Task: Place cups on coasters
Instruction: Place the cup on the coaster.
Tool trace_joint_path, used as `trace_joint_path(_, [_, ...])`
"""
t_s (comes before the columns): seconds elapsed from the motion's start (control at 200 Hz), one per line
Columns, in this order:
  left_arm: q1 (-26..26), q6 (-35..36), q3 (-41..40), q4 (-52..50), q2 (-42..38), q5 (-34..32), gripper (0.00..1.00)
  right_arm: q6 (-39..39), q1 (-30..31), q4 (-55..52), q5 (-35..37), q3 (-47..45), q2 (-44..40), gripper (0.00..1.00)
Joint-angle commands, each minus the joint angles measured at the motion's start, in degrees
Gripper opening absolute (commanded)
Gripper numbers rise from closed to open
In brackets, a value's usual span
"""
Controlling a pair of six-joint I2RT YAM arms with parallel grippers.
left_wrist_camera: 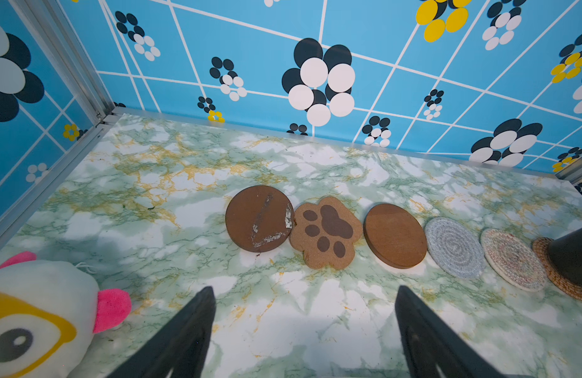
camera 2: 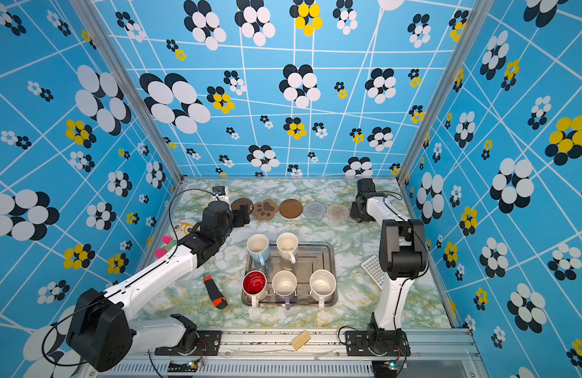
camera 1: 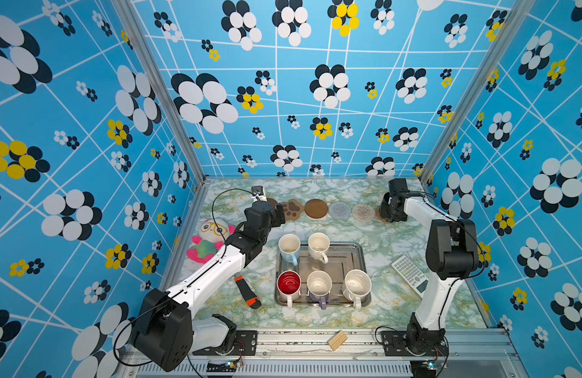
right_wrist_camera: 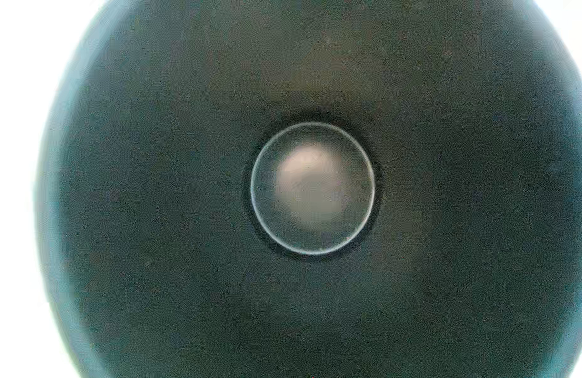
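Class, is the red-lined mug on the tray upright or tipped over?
Upright: the red-lined mug shows its open mouth facing up.

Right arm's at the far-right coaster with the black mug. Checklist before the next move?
1. black mug over rattan coaster: ok.
2. Mug seated flat on it: cannot tell.
3. right pincer grip on the mug: cannot tell, jaws hidden.
4. left pincer open and empty: ok.
5. Other coasters bare, paw coaster included: ok.
6. The five mugs at the steel tray upright: ok.
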Motion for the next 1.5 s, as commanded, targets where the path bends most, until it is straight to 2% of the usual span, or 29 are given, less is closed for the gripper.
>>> trace_joint_path(0.0, [0.4, -0.56, 0.19, 0.67, -1.18, 0.36, 0.87, 0.85, -0.2, 3.26, 0.29, 0.28, -0.36, 0.0])
trace_joint_path(0.655, [0.4, -0.51, -0.76, 0.58, -3.18, 0.07, 0.87, 2.21, -0.2, 2.0, -0.68, -0.29, 0.55, 0.0])
trace_joint_path(0.815, [0.4, -0.57, -0.93, 0.54, -3.63, 0.14, 0.87, 2.34, -0.2, 1.61, -0.66, -0.38, 0.38, 0.08])
trace_joint_path(1.115, [0.39, -0.43, -1.49, 0.75, -4.84, 0.19, 0.87, 2.91, -0.21, 1.48, 0.49, -2.94, -3.17, 0.36])
trace_joint_path(1.29, [0.35, -0.26, -2.12, 1.14, -5.79, 0.26, 0.87, 4.29, -0.26, 1.82, 0.59, -6.04, -8.95, 0.51])
trace_joint_path(1.495, [0.57, -1.14, -3.53, 3.65, -6.26, 1.06, 0.87, 9.56, 0.25, 2.02, -0.05, -10.97, -19.59, 0.63])
